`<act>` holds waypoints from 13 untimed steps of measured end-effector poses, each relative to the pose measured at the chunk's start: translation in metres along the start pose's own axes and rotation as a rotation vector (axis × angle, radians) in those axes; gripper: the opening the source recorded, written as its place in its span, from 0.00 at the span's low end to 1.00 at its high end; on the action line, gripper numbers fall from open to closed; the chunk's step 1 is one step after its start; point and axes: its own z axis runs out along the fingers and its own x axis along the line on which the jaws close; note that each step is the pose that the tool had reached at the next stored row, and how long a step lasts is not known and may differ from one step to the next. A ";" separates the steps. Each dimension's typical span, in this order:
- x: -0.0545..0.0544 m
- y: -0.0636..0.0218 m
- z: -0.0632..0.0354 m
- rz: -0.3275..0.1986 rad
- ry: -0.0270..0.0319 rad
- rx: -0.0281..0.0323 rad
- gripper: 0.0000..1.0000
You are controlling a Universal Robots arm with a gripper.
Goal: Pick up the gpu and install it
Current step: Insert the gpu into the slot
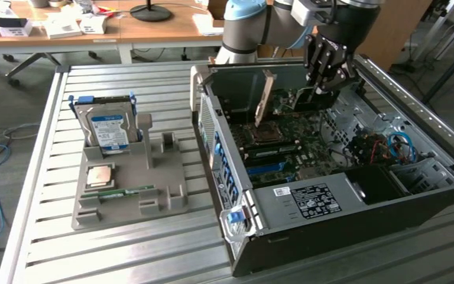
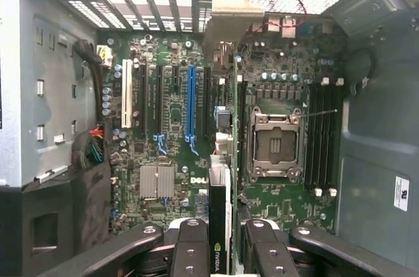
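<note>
Above the motherboard (image 2: 173,179), my gripper (image 2: 226,245) clamps the gpu (image 2: 219,221) by its upper edge. It is likely light, stiff and fragile; bare board edges grip safest.

I read the table (image 1: 132,254) as bare ribbed metal, dull silver. The holder tray (image 1: 125,216) looks like matt grey plastic. The computer case (image 1: 369,236) is matt black outside and plain grey sheet metal inside. The gpu (image 2: 218,224) shows a smooth black face with a printed logo. The gripper (image 2: 226,254) has matt black fingers (image 2: 190,251) with pale screw heads. The hard drive (image 1: 110,131) label is glossy.
</note>
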 end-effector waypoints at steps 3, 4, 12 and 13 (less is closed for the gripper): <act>0.000 0.0000 0.0002 0.018 -0.0001 0.0008 0.26; 0.000 0.0000 0.0002 0.019 -0.0001 0.0008 0.26; 0.001 0.0001 0.0056 0.033 -0.0002 0.0015 0.26; 0.001 0.0001 0.0067 0.035 -0.0002 0.0015 0.26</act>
